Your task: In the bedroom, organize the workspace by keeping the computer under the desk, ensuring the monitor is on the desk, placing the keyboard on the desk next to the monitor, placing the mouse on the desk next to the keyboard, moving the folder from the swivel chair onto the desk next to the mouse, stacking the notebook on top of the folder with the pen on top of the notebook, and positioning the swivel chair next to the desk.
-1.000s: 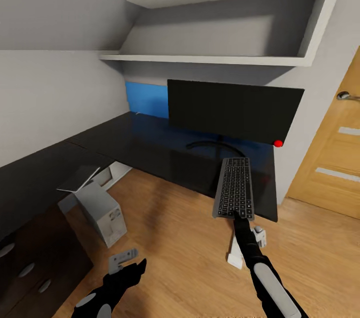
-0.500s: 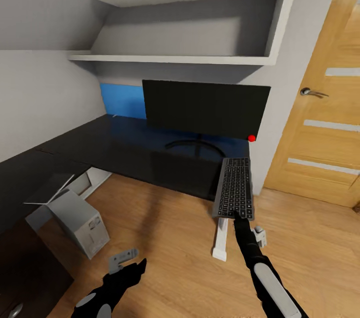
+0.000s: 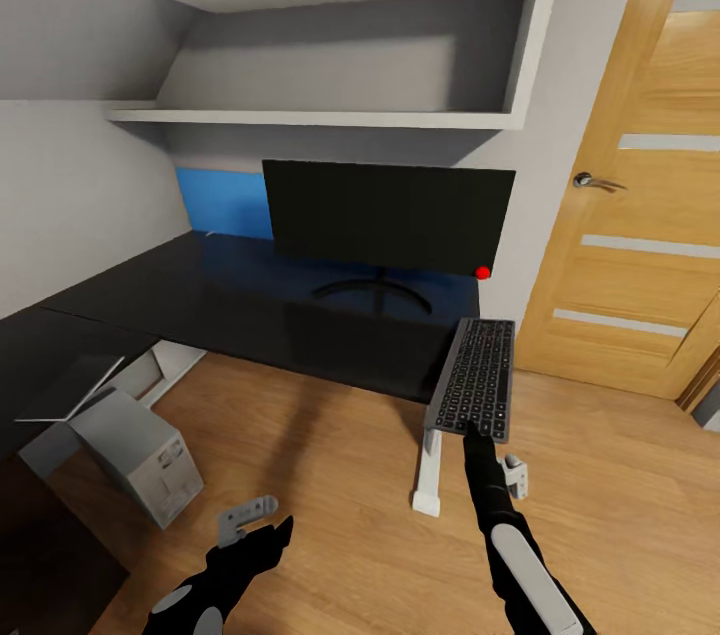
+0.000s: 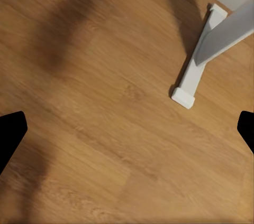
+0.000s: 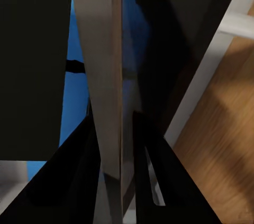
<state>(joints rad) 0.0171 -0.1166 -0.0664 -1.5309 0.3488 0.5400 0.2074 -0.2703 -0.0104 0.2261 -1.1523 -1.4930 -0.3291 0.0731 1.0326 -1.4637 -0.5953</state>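
At the near right corner of the worktop (image 3: 250, 300), my right fingers (image 3: 470, 430) are closed on the near short end of the keyboard (image 3: 474, 377). It is held out level, its far end over the worktop's corner, near end out over the floor (image 3: 330, 475).

My left fingers (image 3: 248, 520) hang low over the floor, spread wide, holding nothing; the left wrist view has their black tips at either edge and the white leg (image 4: 197, 63) between.

Monitor (image 3: 388, 213): upright on the worktop, far side, its round base clear of the keyboard. Computer (image 3: 135, 455): on the floor at near left, partly under the worktop.

Judgement: the step is setting the keyboard down in front of the monitor. It now lies end-on to the screen; I would carry it further left and turn it parallel to the screen, lower it flat, and release only when the whole underside rests on the top.

Surfaces: worktop glossy black, reflecting a blue panel (image 3: 222, 203) behind the monitor; keyboard slim, grey, rigid; floor matt wood plank.
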